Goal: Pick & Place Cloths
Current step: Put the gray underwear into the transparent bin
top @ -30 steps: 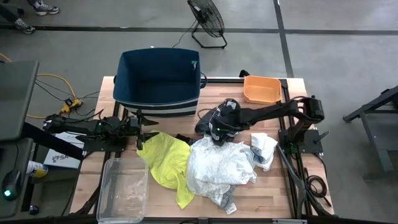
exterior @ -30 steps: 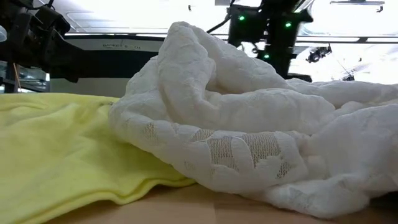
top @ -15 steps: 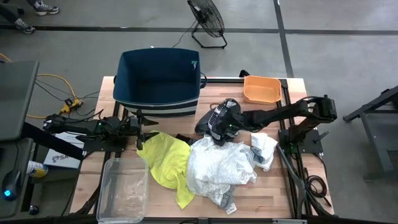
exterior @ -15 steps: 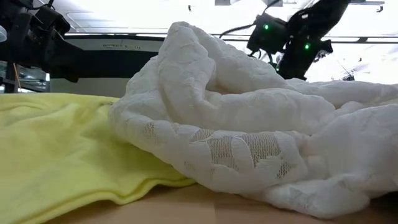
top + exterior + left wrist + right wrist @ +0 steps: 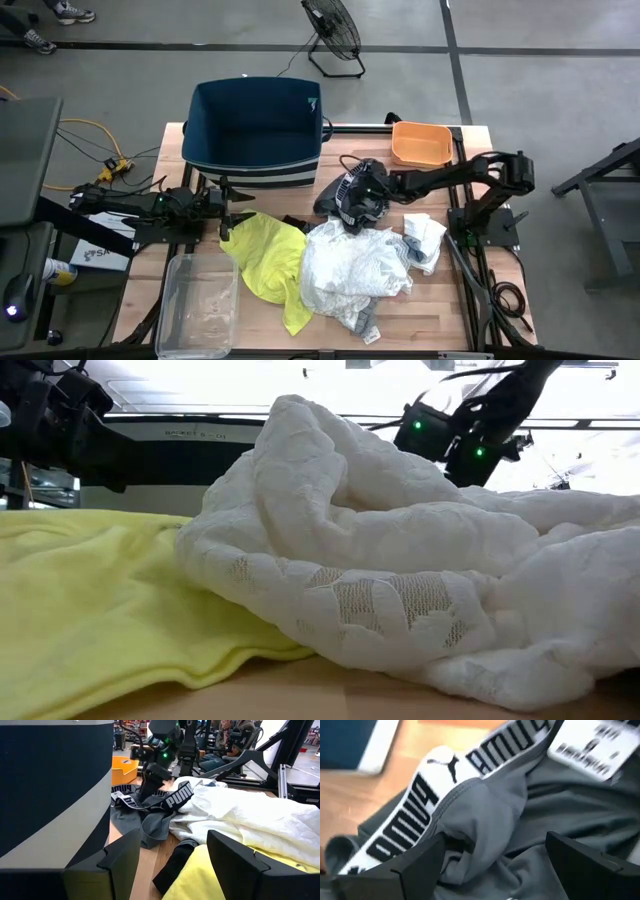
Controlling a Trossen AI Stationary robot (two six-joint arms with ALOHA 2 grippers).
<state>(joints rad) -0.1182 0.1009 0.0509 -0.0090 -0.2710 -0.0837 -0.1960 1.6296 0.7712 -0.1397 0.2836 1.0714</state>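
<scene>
A grey concrete floor runs round the wooden table [image 5: 440, 300], with a black fan [image 5: 333, 32] standing beyond its far edge; on the far side of the table sits the dark-blue bin [image 5: 256, 125], and the small orange tray [image 5: 421, 142] rests near the far right corner; a clear plastic container [image 5: 195, 305] lies at the near left; the cloths are heaped in the middle: the neon-yellow garment [image 5: 270, 260] spreads left of centre, its edge tucked under the large white garment [image 5: 355, 265], which rises as a crumpled mound in the low view [image 5: 400, 560]; a small white-blue rag [image 5: 424, 238] lies just right of that mound; the black-and-white patterned piece [image 5: 340, 198], grey fabric with a lettered waistband, lies between the bin and the white heap; the right gripper [image 5: 358, 205] is down over this piece, its two dark fingers [image 5: 415, 865] spread wide apart on either side of a raised grey fold [image 5: 485, 815], not closed on it; the left gripper [image 5: 238, 212] waits raised beside the bin's front left, fingers parted and empty, the yellow cloth [image 5: 210, 880] just ahead of it
</scene>
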